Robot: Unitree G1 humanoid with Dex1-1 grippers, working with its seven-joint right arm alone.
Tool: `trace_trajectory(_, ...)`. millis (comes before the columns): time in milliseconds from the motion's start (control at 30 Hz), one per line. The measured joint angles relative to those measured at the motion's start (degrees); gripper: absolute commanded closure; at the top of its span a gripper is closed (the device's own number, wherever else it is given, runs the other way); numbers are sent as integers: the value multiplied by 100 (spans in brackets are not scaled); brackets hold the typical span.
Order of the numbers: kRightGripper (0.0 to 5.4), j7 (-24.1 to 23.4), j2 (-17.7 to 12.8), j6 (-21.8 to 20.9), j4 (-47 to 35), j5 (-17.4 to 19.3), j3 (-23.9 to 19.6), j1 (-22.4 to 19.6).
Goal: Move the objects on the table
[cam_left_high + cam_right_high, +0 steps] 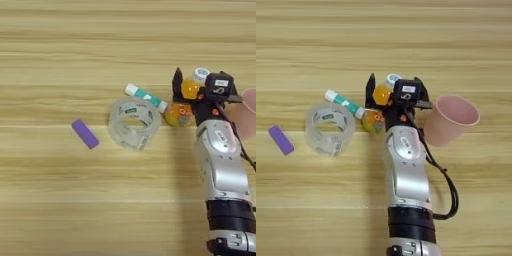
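Currently the gripper (387, 91) is set around the orange juice bottle (381, 94) beside the pink cup (452, 120); jaws stand apart, straddling it, firm contact not confirmed. Bottle judged light, rigid, smooth plastic, likely slippery; mid-body grasp is advised. Tape roll (329, 128) and purple block (281, 139) are noted leftward on the table (384, 45).

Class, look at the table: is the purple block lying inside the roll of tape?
No. The purple block lies on the bare table, apart from the roll of tape, on its left.
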Motion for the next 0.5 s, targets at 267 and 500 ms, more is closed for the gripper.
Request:
trace_trajectory(267,6,1,0,0,51,0,0,0)
trace_trajectory(500,6,8,-2,0,84,1,-1,0)
